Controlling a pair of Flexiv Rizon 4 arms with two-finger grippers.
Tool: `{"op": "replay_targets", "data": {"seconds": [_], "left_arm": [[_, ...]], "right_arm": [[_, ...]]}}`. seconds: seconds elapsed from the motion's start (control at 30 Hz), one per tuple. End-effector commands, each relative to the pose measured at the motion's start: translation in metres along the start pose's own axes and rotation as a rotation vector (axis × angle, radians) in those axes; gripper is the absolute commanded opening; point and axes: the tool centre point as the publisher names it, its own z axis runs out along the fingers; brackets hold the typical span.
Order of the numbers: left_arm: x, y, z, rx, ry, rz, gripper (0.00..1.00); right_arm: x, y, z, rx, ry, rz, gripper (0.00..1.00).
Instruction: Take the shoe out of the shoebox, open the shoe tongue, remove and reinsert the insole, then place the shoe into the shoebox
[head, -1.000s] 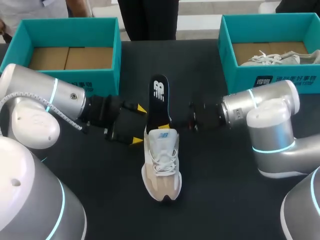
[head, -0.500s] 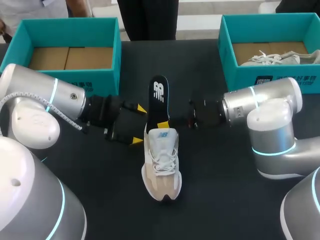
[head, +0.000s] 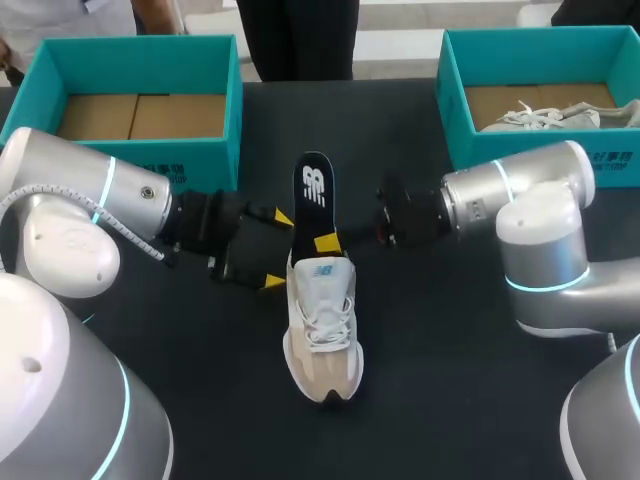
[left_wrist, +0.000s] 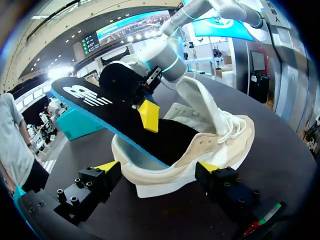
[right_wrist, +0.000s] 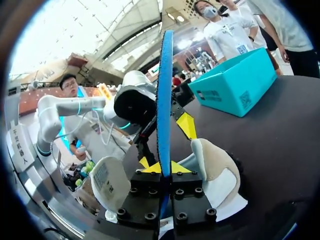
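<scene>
A beige and white shoe (head: 322, 325) stands on the black table, toe toward me. A black insole (head: 315, 195) with a blue underside sticks up out of its heel opening. My right gripper (head: 326, 243) is shut on the insole's lower part; in the right wrist view the insole (right_wrist: 164, 90) rises edge-on from between my right gripper (right_wrist: 162, 169). My left gripper (head: 278, 250) stands open with the shoe's heel between its fingers. In the left wrist view the shoe (left_wrist: 200, 140) lies across my left gripper (left_wrist: 158, 167), under the insole (left_wrist: 95, 100).
A teal shoebox (head: 236, 110) with a cardboard floor stands at the back left. A second teal shoebox (head: 455, 110) at the back right holds another pale shoe (head: 560, 115). Black table surface lies around the shoe.
My right gripper has shifted slightly toward the far side with the insole, which now leans a little to the left. The left arm and the shoe have stayed put.
</scene>
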Motion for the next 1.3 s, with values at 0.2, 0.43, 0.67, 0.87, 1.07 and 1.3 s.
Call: {"op": "replay_targets", "data": {"seconds": [0.2,0.43,0.67,0.87,1.07,1.3], "left_arm": [[0.000,0.000,0.000,-0.003,0.000,0.000,1.00],[0.000,0.000,0.000,-0.003,0.000,0.000,1.00],[0.000,0.000,0.000,-0.003,0.000,0.000,1.00],[0.000,0.000,0.000,-0.003,0.000,0.000,1.00],[0.000,0.000,0.000,-0.003,0.000,0.000,1.00],[0.000,0.000,0.000,-0.003,0.000,0.000,1.00]], "right_arm": [[0.005,-0.030,0.002,0.043,0.030,0.096,0.00],[0.009,-0.031,0.001,0.035,0.003,0.099,0.05],[0.005,-0.011,-0.002,0.056,-0.018,0.043,0.27],[-0.001,0.003,-0.001,0.065,-0.014,0.002,0.24],[-0.011,0.006,0.003,0.072,0.010,-0.001,0.13],[-0.008,-0.009,0.005,0.069,0.026,0.041,0.00]]}}
